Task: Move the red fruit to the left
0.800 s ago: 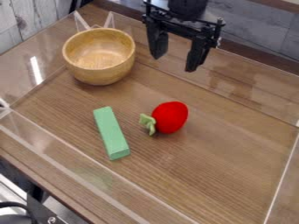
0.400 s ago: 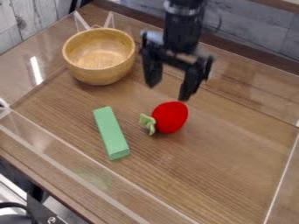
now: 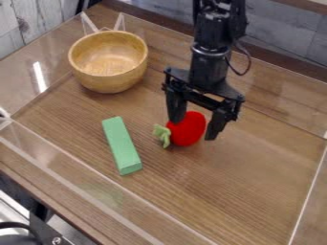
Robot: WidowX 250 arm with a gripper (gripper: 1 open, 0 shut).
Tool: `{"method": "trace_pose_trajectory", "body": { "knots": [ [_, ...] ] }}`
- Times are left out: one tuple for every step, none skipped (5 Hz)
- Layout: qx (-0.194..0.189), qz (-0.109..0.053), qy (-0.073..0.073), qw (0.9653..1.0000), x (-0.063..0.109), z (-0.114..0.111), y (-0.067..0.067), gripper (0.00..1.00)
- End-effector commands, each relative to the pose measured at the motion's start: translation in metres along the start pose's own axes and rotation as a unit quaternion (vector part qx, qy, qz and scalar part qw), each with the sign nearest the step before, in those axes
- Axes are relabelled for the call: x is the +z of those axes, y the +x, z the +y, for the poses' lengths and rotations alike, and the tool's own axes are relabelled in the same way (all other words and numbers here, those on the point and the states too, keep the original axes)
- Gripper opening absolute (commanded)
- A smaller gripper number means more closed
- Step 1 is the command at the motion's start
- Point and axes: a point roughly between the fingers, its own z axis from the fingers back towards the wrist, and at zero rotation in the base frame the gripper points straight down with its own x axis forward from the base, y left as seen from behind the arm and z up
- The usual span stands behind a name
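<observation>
The red fruit [image 3: 186, 130], small and matte with a green leafy end [image 3: 161, 135] pointing left, lies on the wooden table right of centre. My black gripper [image 3: 198, 119] hangs straight down over it, open, with one finger [image 3: 170, 108] at the fruit's left side and the other finger [image 3: 227, 116] at its right. The fingers straddle the fruit's upper part; I cannot tell whether they touch it. The fruit's top is partly hidden by the gripper.
A green rectangular block [image 3: 122, 144] lies just left of the fruit. A wooden bowl [image 3: 109, 61] stands at the back left. Clear plastic walls [image 3: 38, 81] ring the table [image 3: 230, 191].
The gripper has come down and forward from the back of the table, and now straddles the fruit. The fruit, block and bowl have not moved.
</observation>
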Motion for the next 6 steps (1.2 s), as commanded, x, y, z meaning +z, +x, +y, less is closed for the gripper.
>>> {"method": "trace_pose_trajectory", "body": {
  "knots": [
    [0.015, -0.028, 0.003, 0.9995, 0.011, 0.011, 0.014, 1.00],
    [0.012, -0.034, 0.007, 0.9993, 0.001, 0.019, 0.023, 1.00],
    [0.009, -0.038, 0.009, 0.9992, -0.009, 0.023, 0.030, 1.00],
    [-0.006, -0.045, 0.006, 0.9990, -0.016, 0.010, 0.020, 1.00],
    [-0.019, -0.057, 0.000, 0.9982, -0.016, -0.004, 0.009, 1.00],
    [-0.036, -0.060, 0.000, 0.9976, -0.003, 0.002, 0.011, 1.00]
  ]
}}
